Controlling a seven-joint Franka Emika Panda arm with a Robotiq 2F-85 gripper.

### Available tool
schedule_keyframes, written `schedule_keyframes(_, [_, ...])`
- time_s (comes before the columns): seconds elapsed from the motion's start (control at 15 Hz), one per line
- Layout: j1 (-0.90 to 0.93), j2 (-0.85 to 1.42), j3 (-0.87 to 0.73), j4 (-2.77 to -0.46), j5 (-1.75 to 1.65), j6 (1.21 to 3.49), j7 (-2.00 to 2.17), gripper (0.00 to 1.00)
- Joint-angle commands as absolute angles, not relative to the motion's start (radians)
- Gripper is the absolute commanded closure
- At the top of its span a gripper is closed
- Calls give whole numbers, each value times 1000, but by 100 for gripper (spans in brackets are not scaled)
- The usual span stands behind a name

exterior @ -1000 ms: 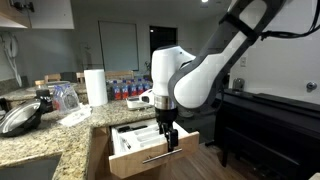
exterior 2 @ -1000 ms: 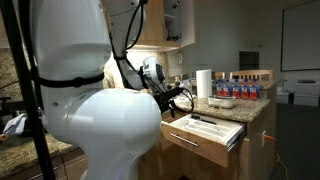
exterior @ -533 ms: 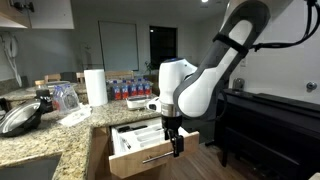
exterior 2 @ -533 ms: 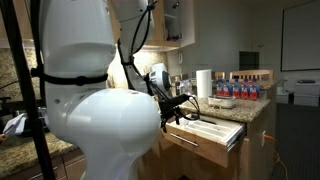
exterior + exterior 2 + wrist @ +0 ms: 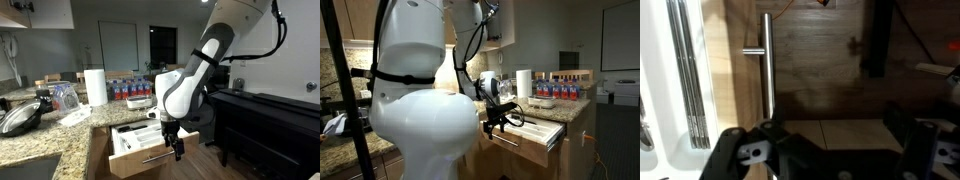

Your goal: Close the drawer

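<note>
Wrist view: one drawer (image 5: 825,60), one handle (image 5: 767,62), perhaps three utensils (image 5: 688,70).

No text, brand or number can be read in any view — the labels on the bottles (image 5: 128,90) at the far end of the counter (image 5: 50,140) are too small and blurred.

Drawer (image 5: 135,165) front: light-brown wood, and the wrist view shows darker grain streaks. Handle (image 5: 767,65): silver. Tray insert (image 5: 133,134): white. Arm (image 5: 185,90): white shells with black joints. Gripper (image 5: 177,150): black, with pale grey patches on the fingers (image 5: 748,153) in the wrist view. Countertop (image 5: 45,148): speckled beige-brown granite. Paper towel roll (image 5: 95,87): white. Bottles (image 5: 125,91): red and blue labels. Piano (image 5: 262,120): black. Upper cupboards (image 5: 495,25): the same light-brown wood.
</note>
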State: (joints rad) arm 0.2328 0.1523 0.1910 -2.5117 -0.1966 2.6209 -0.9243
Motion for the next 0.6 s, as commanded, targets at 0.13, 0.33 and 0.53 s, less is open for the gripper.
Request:
schedule_keyframes(0.13, [173,302,218,-2352,-183,2499,-1001,0])
schedule_keyframes(0.33, [171,361,220,-2291,-200,2453,-989,0])
schedule_keyframes(0.53, [179,405,219,-2245,-218,2429,-967,0])
